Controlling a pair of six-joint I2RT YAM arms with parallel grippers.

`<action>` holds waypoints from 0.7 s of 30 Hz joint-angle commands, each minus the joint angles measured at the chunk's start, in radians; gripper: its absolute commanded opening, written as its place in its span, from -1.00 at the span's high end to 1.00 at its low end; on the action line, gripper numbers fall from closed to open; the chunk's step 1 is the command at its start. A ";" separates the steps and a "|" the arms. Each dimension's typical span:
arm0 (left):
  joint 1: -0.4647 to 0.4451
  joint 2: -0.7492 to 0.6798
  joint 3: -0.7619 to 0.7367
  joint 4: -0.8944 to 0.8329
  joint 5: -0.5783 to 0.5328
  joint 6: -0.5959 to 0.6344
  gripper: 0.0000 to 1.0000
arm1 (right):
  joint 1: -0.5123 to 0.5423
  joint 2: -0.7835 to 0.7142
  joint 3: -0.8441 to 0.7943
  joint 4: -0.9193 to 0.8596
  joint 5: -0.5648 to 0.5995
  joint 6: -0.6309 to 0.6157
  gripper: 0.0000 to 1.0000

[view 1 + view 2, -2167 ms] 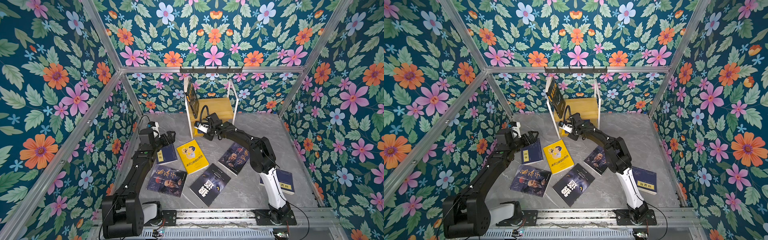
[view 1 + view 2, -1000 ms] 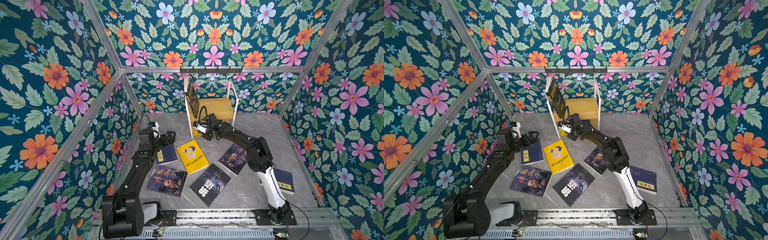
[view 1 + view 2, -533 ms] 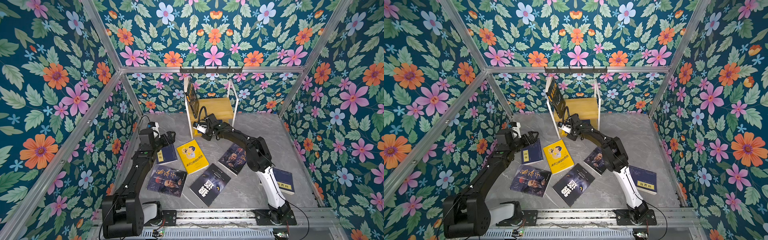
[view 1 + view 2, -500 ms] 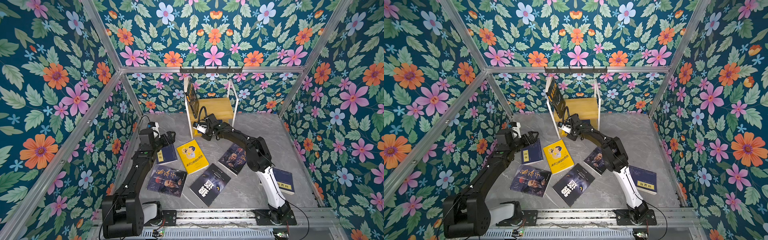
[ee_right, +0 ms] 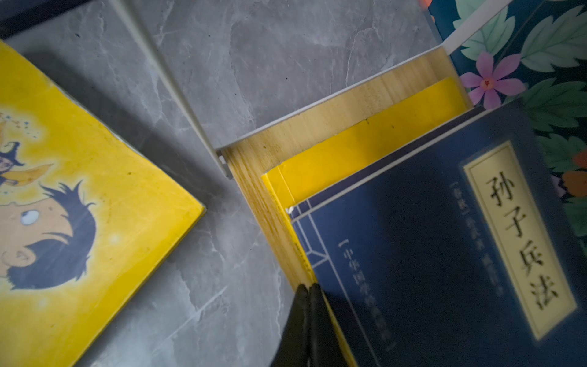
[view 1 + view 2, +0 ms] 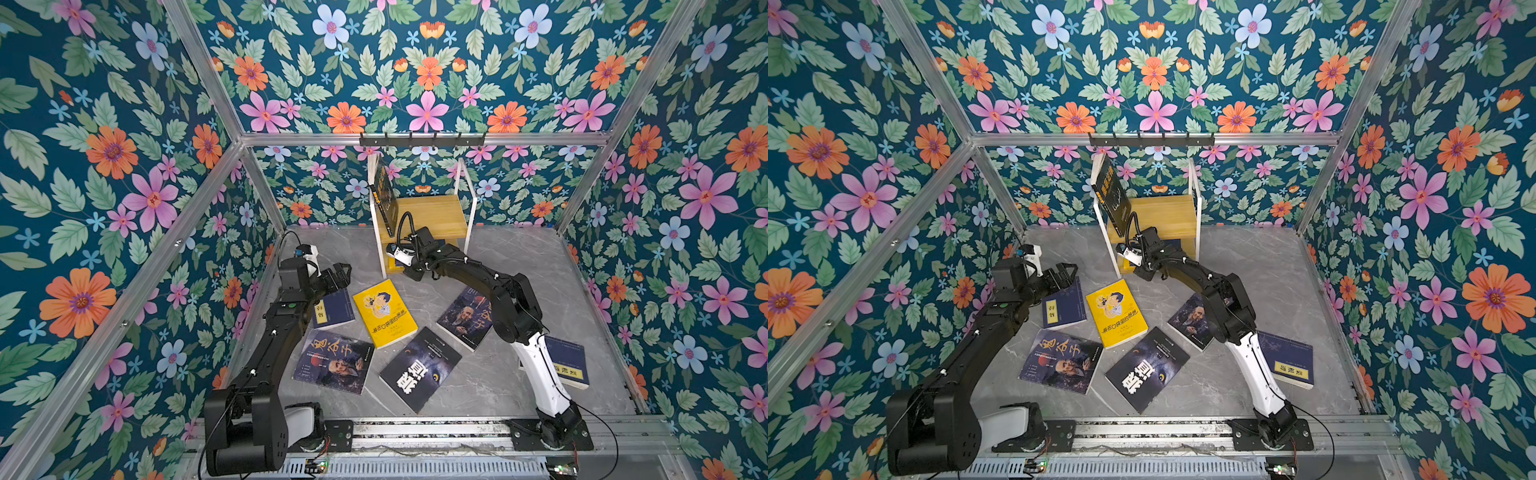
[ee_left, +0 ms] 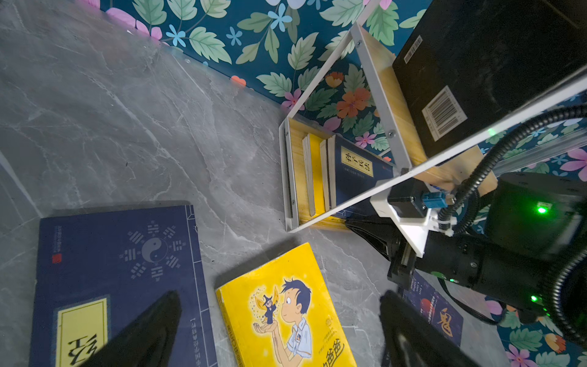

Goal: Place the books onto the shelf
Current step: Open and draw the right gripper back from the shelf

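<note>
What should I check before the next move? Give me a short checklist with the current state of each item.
1. Left gripper open for a pick: ok, jaws wide, yellow cartoon book in view between them.
2. Right gripper empty: ok, shut on nothing, at the front edge of the shelf lower board.
3. Lower stack pushed fully in: cannot tell; navy book lies on a yellow book.
4. Top tier has room: ok, only the black book leans there.
5. All books shelved: not ok, six lie on the table.
</note>
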 commanded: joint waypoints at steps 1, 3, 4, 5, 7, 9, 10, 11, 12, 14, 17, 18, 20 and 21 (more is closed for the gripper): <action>0.002 0.001 -0.001 0.032 0.007 0.002 -0.99 | 0.001 -0.007 -0.001 0.032 -0.014 -0.003 1.00; 0.002 0.001 0.000 0.032 0.008 0.002 -0.99 | 0.001 -0.017 -0.006 0.026 -0.021 0.002 1.00; 0.002 0.001 0.001 0.030 0.008 0.002 -0.99 | 0.003 -0.028 -0.015 0.019 -0.031 0.008 1.00; 0.002 0.001 0.000 0.030 0.008 0.003 -0.99 | 0.004 -0.039 -0.023 0.013 -0.042 0.013 1.00; 0.002 -0.001 -0.001 0.023 0.006 0.003 -0.99 | 0.013 -0.085 -0.068 0.006 -0.063 0.031 1.00; 0.002 -0.002 -0.009 0.022 0.005 -0.006 -0.99 | 0.026 -0.139 -0.130 0.014 -0.063 0.048 0.99; 0.002 -0.004 -0.016 0.021 0.002 -0.018 -0.99 | 0.035 -0.171 -0.173 0.021 -0.064 0.063 0.92; 0.002 -0.004 -0.022 0.021 -0.001 -0.032 -0.99 | 0.041 -0.202 -0.210 0.031 -0.065 0.083 0.87; 0.001 -0.005 -0.032 0.021 -0.004 -0.053 -0.98 | 0.045 -0.237 -0.254 0.048 -0.063 0.115 0.81; -0.004 -0.010 -0.073 0.030 -0.003 -0.129 -0.91 | 0.054 -0.311 -0.344 0.078 -0.063 0.209 0.70; -0.020 -0.001 -0.158 0.087 0.024 -0.242 -0.86 | 0.071 -0.409 -0.454 0.108 -0.049 0.365 0.49; -0.022 0.006 -0.178 0.095 0.023 -0.272 -0.85 | 0.078 -0.440 -0.488 0.116 -0.041 0.426 0.43; -0.025 0.021 -0.196 0.091 0.015 -0.310 -0.84 | 0.085 -0.484 -0.545 0.133 -0.042 0.544 0.34; -0.028 0.029 -0.200 0.088 0.011 -0.325 -0.84 | 0.085 -0.508 -0.577 0.144 -0.048 0.612 0.28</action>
